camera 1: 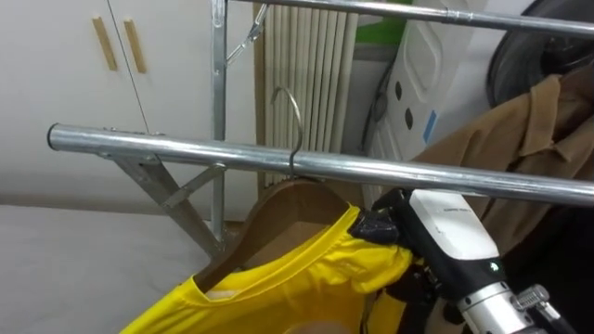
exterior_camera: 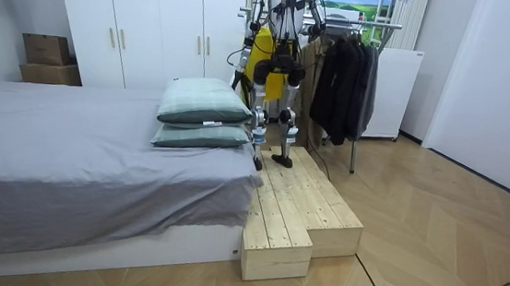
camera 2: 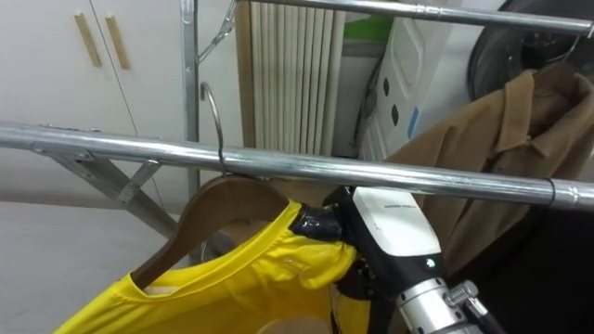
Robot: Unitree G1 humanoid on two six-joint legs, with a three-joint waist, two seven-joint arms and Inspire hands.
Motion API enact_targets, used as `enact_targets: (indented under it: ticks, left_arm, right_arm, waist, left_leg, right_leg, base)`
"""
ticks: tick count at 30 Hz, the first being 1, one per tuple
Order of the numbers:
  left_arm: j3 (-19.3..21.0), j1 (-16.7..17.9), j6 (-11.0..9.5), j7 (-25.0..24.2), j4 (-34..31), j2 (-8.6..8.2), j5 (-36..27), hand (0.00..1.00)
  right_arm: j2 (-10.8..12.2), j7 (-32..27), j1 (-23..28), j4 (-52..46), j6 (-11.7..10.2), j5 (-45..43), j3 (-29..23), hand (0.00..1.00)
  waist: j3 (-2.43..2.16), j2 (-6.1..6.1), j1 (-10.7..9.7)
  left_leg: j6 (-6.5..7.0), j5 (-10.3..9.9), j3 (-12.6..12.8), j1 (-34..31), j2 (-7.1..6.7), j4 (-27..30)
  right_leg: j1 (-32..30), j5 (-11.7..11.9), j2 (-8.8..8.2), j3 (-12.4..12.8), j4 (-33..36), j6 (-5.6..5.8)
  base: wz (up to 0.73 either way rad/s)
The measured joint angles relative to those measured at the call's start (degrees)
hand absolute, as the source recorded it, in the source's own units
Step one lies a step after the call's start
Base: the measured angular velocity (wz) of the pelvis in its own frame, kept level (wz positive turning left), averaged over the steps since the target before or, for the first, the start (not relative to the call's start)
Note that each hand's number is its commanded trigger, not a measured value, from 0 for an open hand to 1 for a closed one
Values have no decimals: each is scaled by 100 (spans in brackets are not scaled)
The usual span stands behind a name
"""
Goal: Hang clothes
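A wooden hanger (camera 1: 288, 209) carries a yellow shirt (camera 1: 278, 278) that drapes down to the lower left. Its metal hook (camera 1: 290, 102) rises above the lower steel rail (camera 1: 186, 148), and the shaft crosses in front of that rail. My right hand (camera 1: 385, 227) comes in from the lower right and is shut on the hanger's right shoulder, over the yellow cloth, just under the rail. In the room view I stand on a wooden platform (exterior_camera: 295, 211) facing the clothes rack, with the yellow shirt (exterior_camera: 261, 56) in front of me.
A higher rail (camera 1: 418, 11) runs across the top. A brown coat (camera 1: 529, 139) hangs at the right, with dark clothes (exterior_camera: 344, 77) farther along the rack. A white wardrobe (camera 1: 121, 46) and a radiator (camera 1: 306, 74) stand behind. A bed (exterior_camera: 68, 164) lies beside the platform.
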Motion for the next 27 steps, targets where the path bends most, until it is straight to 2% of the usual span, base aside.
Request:
enact_targets:
  ticks: [10,18,24,27]
  left_arm:
    - [-17,50,-10,25,11,-40,-36,0]
    - [-4,113,-117,89,-18,-84,-44,0]
    - [-11,128,-183,176,-17,-129,-51,0]
    - [-11,137,-184,235,-20,-131,-51,0]
  right_arm:
    - [-27,66,-4,-27,3,-3,1,100]
    - [-44,144,24,-23,52,5,2,100]
    - [-19,140,143,8,32,87,2,100]
    - [68,81,154,144,-22,128,1,100]
  waist:
    - [-30,82,4]
    - [-36,125,31]
    - [-61,176,93]
    - [-70,177,114]
  left_leg:
    - [-1,4,-3,99,15,1]
    - [-1,3,13,147,22,-3]
    - [-3,4,10,147,39,-19]
    - [-16,-3,0,195,77,-32]
  right_leg:
    - [178,62,2,79,-181,-62]
    - [213,81,4,68,-187,-55]
    - [234,130,3,56,-244,-28]
    - [333,188,7,44,-376,-42]
  base:
    - [-1]
    - [-1]
    - [0]
    - [2]
